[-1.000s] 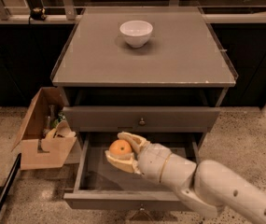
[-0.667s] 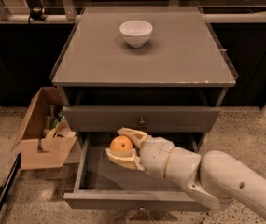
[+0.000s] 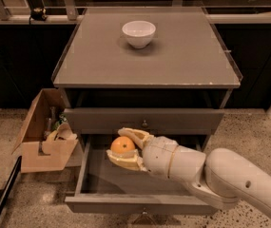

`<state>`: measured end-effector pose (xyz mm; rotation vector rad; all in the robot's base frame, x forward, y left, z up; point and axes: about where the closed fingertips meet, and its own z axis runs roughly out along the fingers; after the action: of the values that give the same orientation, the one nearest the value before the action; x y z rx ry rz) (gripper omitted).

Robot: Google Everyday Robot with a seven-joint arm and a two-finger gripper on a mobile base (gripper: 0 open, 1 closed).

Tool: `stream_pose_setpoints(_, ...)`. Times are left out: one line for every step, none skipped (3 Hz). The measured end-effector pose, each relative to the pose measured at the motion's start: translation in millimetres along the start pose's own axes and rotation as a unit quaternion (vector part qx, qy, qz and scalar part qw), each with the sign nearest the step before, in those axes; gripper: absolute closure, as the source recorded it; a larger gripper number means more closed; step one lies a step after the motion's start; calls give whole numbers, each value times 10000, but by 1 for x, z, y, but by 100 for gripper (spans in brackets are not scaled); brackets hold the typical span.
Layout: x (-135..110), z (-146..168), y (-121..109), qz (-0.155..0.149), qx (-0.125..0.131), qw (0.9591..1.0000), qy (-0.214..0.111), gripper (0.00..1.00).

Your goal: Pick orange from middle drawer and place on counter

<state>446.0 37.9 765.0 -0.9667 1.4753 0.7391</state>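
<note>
The orange (image 3: 123,146) is small, round and bright. It sits between the two pale fingers of my gripper (image 3: 121,147), which is shut on it. The gripper holds it inside the open middle drawer (image 3: 142,204), near the drawer's left half and a little above its floor. My white arm reaches in from the lower right. The closed drawer front above carries a small knob (image 3: 145,124). The counter (image 3: 182,61) is the flat grey-brown top of the cabinet, above and behind the gripper.
A white bowl (image 3: 138,33) stands on the counter near its far middle. An open cardboard box (image 3: 44,134) with bottles stands on the speckled floor left of the cabinet. A dark pole (image 3: 2,196) lies at the lower left.
The gripper with the orange has moved slightly up within the drawer. The arm has come further into view.
</note>
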Motion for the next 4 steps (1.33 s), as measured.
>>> stream_pose_setpoints(-29, -3, -11, -187, -222, 9996, 65, 100)
stream_pose_setpoints(-73, -9, -50, -412, -571, 9975, 80, 100)
stream_pose_setpoints(-95, -6, -82, -531, -687, 9962, 98, 100)
stream_pose_setpoints(-107, 14, -134, -600, -662, 9959, 147, 100)
